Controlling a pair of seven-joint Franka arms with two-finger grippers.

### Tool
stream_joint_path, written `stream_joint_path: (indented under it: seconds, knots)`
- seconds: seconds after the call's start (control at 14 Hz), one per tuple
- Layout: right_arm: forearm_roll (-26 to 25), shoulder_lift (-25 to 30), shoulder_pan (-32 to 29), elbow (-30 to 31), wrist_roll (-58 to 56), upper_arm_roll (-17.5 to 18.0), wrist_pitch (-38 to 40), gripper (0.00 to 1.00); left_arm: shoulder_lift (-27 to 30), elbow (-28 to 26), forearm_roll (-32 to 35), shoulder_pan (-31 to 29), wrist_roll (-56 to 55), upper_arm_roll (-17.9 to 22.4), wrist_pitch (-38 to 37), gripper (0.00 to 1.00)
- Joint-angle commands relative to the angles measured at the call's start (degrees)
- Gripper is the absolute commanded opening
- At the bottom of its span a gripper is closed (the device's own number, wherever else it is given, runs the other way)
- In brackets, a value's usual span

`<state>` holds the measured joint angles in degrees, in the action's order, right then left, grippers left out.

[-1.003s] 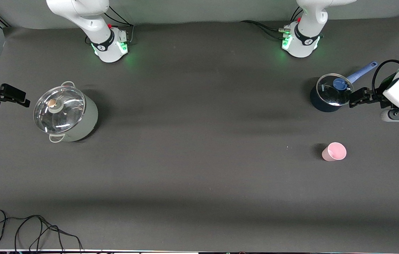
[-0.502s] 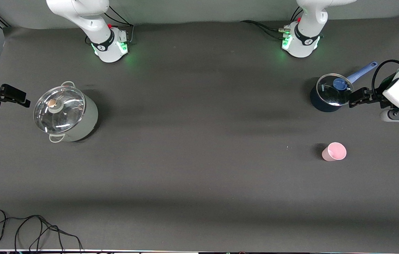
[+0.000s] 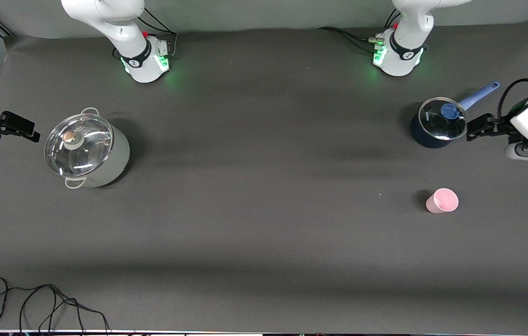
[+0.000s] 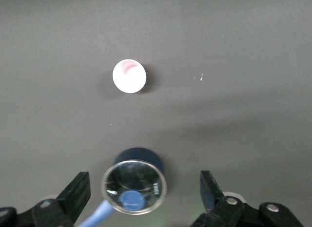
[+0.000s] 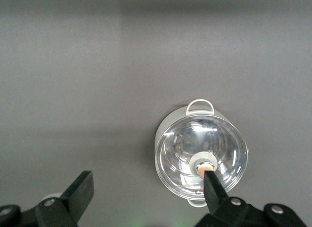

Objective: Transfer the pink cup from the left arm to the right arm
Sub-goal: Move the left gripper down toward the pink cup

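The pink cup (image 3: 442, 201) stands upright on the dark table, toward the left arm's end and nearer to the front camera than the blue saucepan. It also shows in the left wrist view (image 4: 129, 76), mouth up. My left gripper (image 3: 475, 127) hangs in the air beside the saucepan, well apart from the cup. It is open and empty (image 4: 145, 190). My right gripper (image 3: 24, 128) waits in the air at the right arm's end, beside the grey pot, open and empty (image 5: 146, 190).
A blue saucepan (image 3: 436, 123) with a glass lid and a blue handle stands close to the left gripper. A grey pot (image 3: 87, 151) with a glass lid stands toward the right arm's end. A loose black cable (image 3: 35, 303) lies at the table's near edge.
My left gripper has drawn slightly away from the saucepan toward the table's end. The cup and the right arm have not moved.
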<state>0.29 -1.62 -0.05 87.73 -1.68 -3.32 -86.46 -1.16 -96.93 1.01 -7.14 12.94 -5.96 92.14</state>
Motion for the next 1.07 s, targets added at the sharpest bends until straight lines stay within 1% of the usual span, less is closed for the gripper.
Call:
stream_joint_path:
  seconds: [0.0,0.14,0.29,0.36,0.5,0.57,0.72,1.0]
  knots:
    - [1.03,0.31,-0.12,-0.02,1.24,0.07,-0.02,1.00,-2.00,1.91,-0.04,-5.32,14.17,0.07,-0.21,1.00]
    - [1.03,0.31,-0.12,-0.02,1.16,0.07,-0.02,1.00,-3.58,2.53,-0.39,-8.58,25.59,0.07,0.84,1.00]
    - [1.03,0.31,-0.12,0.07,1.16,0.07,-0.02,1.00,-6.38,4.37,-0.92,-11.13,37.97,-0.02,2.77,1.00]
    - [1.03,0.31,-0.12,0.07,1.16,0.07,-0.02,1.00,-7.96,5.42,-3.01,-12.62,43.95,0.07,3.21,1.00]
    - [1.11,0.31,-0.12,-0.02,1.16,0.07,-0.02,1.00,-10.86,5.61,-7.58,-17.01,52.85,-0.02,4.53,1.00]
    - [1.11,0.31,-0.12,0.07,1.24,0.07,-0.02,1.00,-12.36,5.61,-10.39,-19.03,59.50,-0.02,5.58,1.00]
    - [1.11,0.31,-0.12,-0.02,1.24,0.07,-0.02,1.00,-16.22,5.61,-19.51,-23.16,73.75,-0.02,6.38,0.99]
    - [1.11,0.31,-0.12,-0.02,1.24,0.15,-0.02,1.00,-24.48,6.05,-30.51,-28.89,90.11,-0.02,5.95,0.99]
